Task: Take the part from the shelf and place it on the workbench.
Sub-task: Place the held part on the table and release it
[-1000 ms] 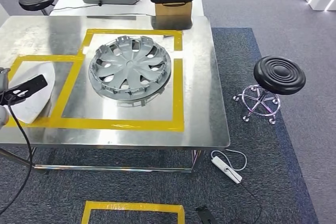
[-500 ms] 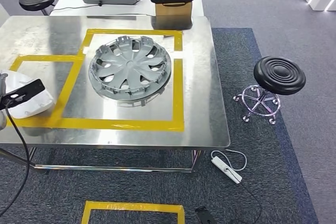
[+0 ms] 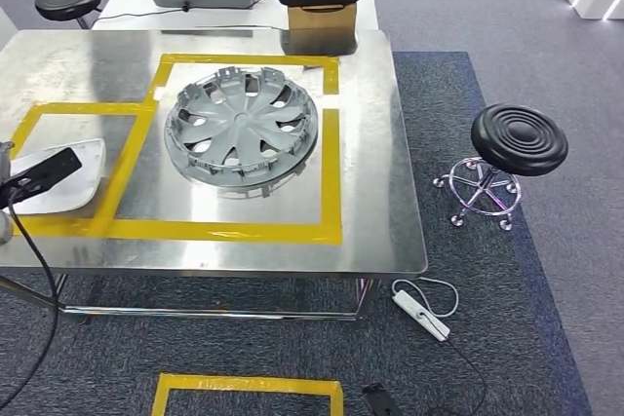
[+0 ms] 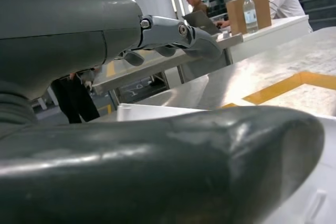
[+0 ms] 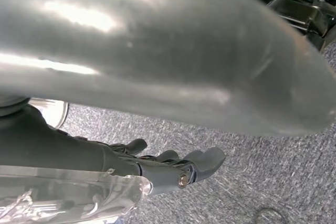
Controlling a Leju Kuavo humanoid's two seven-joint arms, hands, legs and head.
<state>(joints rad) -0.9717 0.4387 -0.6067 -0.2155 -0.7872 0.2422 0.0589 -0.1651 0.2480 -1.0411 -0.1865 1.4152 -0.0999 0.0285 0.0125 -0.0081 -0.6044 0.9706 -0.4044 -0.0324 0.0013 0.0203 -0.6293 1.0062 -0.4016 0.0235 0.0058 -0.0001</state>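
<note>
Flat white plastic part with rounded corners (image 3: 62,182), at the left end of the shiny steel workbench (image 3: 375,202), over the smaller yellow-tape outline (image 3: 118,182). Left hand (image 4: 174,32) right over it, thick thumb below and dark fingers (image 4: 198,38) stretched out above; can't tell if actually gripping or just touching. Right hand (image 5: 174,166) over grey carpet (image 5: 257,182), fingers loosely apart, holding nothing. Grey spoked plastic hubcap (image 3: 241,126) in the bigger square. "Lenovo" readable on the laptop, laptop sticker too blurry.
</note>
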